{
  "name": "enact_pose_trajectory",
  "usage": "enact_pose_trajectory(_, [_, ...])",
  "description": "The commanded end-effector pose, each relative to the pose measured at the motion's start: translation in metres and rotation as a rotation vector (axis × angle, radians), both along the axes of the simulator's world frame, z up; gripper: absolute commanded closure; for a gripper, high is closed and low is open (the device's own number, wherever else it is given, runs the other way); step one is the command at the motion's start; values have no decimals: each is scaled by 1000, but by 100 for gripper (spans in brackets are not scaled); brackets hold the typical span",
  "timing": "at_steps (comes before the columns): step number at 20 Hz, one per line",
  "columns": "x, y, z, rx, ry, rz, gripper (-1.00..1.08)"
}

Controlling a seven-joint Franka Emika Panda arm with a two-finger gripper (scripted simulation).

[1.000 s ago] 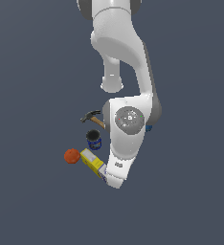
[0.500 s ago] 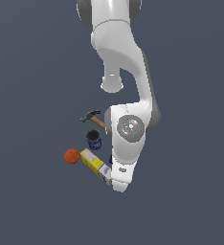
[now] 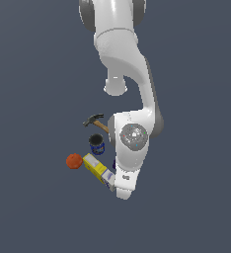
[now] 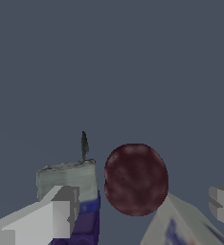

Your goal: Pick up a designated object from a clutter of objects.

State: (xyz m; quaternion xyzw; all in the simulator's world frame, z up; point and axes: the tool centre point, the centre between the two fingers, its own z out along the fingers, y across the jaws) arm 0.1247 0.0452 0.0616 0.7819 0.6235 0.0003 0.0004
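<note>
Exterior view: the white arm (image 3: 132,143) reaches down over the clutter and hides its own claw, so from here the jaws cannot be read. Out to the exterior view's left of the arm's lower end lie a yellow-and-white box (image 3: 98,169), touching or just beside the arm's tip, then an orange ball (image 3: 74,161) just beyond the box's far end. A dark blue can (image 3: 96,144) stands upright near the arm's wrist, and a hammer (image 3: 96,121) lies past the can, its wooden handle running in under the arm. The maroon ball is not visible here; the arm covers it.

Wrist view: the claw (image 4: 138,215) stands apart, with one finger (image 4: 42,220) on one side of the picture and the other finger just showing at the opposite edge. The maroon ball (image 4: 136,179) sits between the two fingers, nearer the middle, and neither finger touches it. A purple-grey item (image 4: 73,191), pale on its upper part and blue-purple lower down, stands just beside the ball, behind the first finger. A corner of a pale printed box lies at the ball's base on the other side. The floor (image 4: 109,62) beyond is plain dark grey.
</note>
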Motion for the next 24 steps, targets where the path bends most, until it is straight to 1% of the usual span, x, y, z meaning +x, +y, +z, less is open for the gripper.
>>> enact_pose_trajectory(1, [-1, 0, -15, 0, 1, 2, -92])
enact_pose_trajectory(5, [-1, 0, -31, 0, 1, 3, -92])
enact_pose_trajectory(9, [0, 0, -33, 0, 1, 3, -92])
enact_pose_trajectory(10, [0, 0, -33, 0, 1, 3, 108])
enact_pose_trajectory(19, [0, 0, -33, 0, 1, 3, 108])
enact_pose_trajectory(20, [4, 0, -27, 0, -9, 3, 108])
enact_pose_trajectory(24, [3, -1, -23, 0, -9, 3, 108])
